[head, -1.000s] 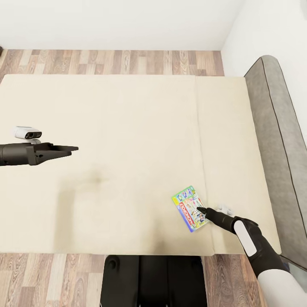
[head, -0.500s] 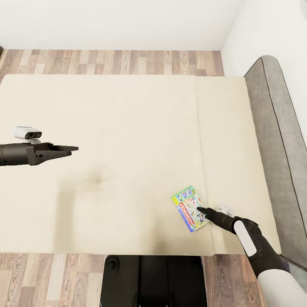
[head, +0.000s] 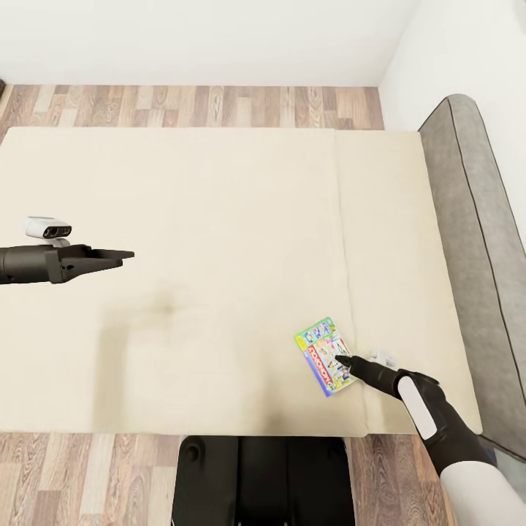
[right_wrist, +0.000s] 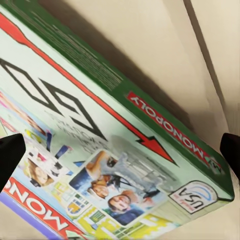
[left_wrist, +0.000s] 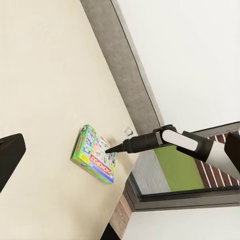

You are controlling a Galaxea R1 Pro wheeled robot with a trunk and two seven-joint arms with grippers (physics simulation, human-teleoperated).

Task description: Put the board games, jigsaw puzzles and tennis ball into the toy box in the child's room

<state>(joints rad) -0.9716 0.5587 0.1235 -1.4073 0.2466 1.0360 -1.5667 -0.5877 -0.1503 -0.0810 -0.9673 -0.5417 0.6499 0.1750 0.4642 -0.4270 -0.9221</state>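
I am looking down on the bed (head: pixel 219 241), a wide beige mattress that takes up most of the head view, with its grey headboard (head: pixel 478 241) along the right side and wood-plank floor (head: pixel 190 106) beyond its far edge. Part of my dark base (head: pixel 263 478) shows below the near edge of the mattress.

My left arm reaches in from the left, held above bare mattress. The left gripper (head: pixel 120 256) is well apart from the game; its fingers are spread wide apart.

My right arm comes up from the lower right corner. The right gripper (head: pixel 343 360) sits low over the Monopoly board game (head: pixel 325 356), its tip over the box's right-hand part.

The game, green-edged with a white printed cover, lies flat on the mattress near the bed's near edge, just left of a seam in the mattress. In the right wrist view the Monopoly cover (right_wrist: pixel 105 150) lies very close, with a dark fingertip (right_wrist: pixel 10 155) at either side of the frame, so the fingers are spread apart and not closed on the box.
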